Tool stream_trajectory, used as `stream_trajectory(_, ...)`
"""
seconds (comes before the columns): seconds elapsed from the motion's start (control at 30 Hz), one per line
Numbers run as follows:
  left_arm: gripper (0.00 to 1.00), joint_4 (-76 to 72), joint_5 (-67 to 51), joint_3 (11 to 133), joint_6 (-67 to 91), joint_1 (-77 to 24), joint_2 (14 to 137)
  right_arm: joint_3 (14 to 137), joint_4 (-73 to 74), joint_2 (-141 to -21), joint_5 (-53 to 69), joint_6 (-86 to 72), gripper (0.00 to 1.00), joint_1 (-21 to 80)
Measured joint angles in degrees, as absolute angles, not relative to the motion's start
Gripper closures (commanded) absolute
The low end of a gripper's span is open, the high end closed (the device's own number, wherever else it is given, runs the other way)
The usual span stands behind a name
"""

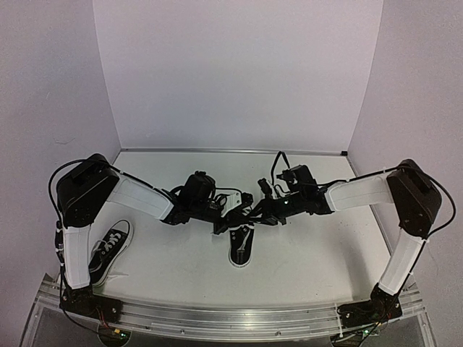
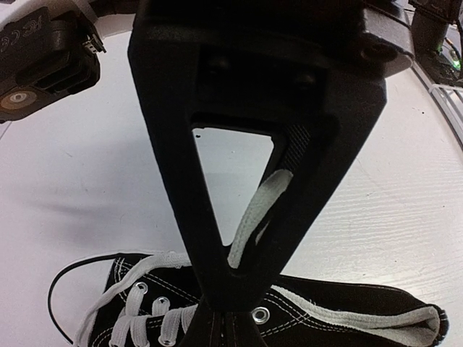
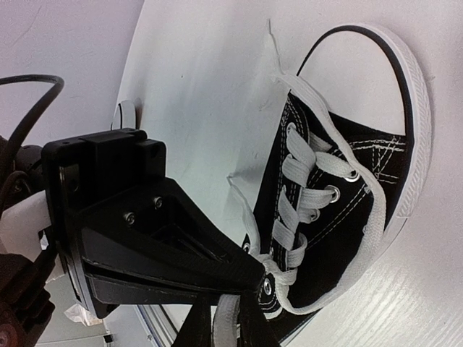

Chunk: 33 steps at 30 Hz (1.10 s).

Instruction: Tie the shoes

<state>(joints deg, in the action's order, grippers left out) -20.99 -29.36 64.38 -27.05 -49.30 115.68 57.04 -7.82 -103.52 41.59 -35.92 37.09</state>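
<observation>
- The centre sneaker [image 1: 240, 249] lies just toward 6 o'clock from the table's middle in the top view, toe cap pointing to 6. The spare sneaker [image 1: 110, 249] lies at 8 o'clock beside the left arm's base, well apart.
- The left gripper [image 2: 231, 285] is clamped tight on a white lace [image 2: 257, 213] rising from the top eyelets; the right gripper [image 3: 253, 278] has its tip at those same eyelets, jaws nearly together; whether it grasps anything I cannot tell.
- The small canvas shoe is probably light and may drag when a lace is pulled; the flat woven lace looks soft and limp; it is best taken near its free end.
- The table [image 1: 311, 267] is white and smooth, likely slippery under rubber soles; plain pale walls [image 1: 231, 72] close it in at 9, 12 and 3 o'clock.
</observation>
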Motion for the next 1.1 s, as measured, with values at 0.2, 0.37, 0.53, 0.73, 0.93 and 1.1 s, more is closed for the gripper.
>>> stream_trajectory(0.2,0.85,-20.6,-29.3,64.4,-27.0,-49.3,115.7,57.1,-6.9,-103.6,41.2,-35.3,1.0,37.2)
stream_trajectory(0.37,0.54,-17.3,-28.4,65.5,-27.1,-49.1,115.6,57.1,-6.0,-103.6,41.1,-35.0,1.0,37.4)
stream_trajectory(0.53,0.41,-10.2,-29.0,66.0,-25.2,-45.1,111.7,57.2,-5.7,-103.6,40.4,-34.9,1.0,37.4)
stream_trajectory(0.73,0.41,-0.7,-25.8,72.7,-24.9,-36.4,109.3,57.6,-5.5,-103.6,40.0,-34.9,1.0,37.4)
stream_trajectory(0.93,0.41,8.9,-24.8,80.9,-31.2,-35.6,114.5,57.6,-5.3,-103.6,39.9,-34.9,1.0,37.4)
stream_trajectory(1.1,0.42,13.5,-26.3,82.1,-35.0,-36.1,119.5,57.6,-5.1,-103.6,39.7,-34.9,1.0,37.4)
